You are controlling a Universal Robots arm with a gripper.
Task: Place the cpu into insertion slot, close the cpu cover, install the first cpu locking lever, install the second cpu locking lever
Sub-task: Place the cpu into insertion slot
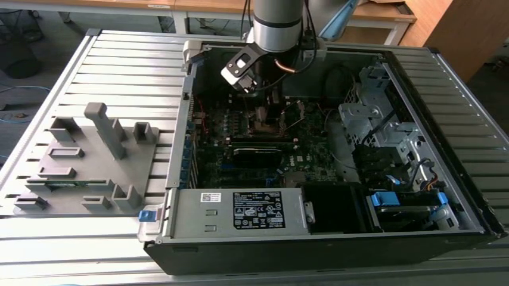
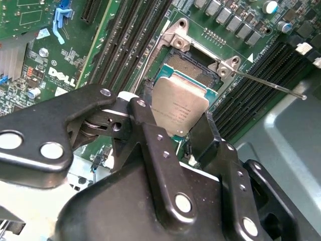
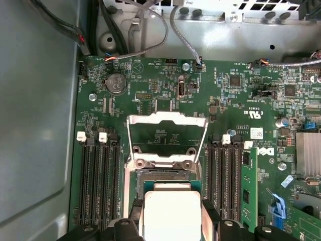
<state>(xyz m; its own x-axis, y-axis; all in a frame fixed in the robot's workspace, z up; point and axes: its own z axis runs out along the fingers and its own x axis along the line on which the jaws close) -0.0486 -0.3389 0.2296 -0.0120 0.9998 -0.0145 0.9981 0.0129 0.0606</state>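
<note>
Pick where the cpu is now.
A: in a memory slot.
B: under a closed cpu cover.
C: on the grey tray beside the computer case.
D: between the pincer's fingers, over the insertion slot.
D: in both wrist views the cpu sits gripped in the pincer over the insertion slot, with the cpu cover raised open.

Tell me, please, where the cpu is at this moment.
In the second wrist view, the cpu is held tilted in the gripper at the open insertion slot, with long black memory slots on either side.
</note>
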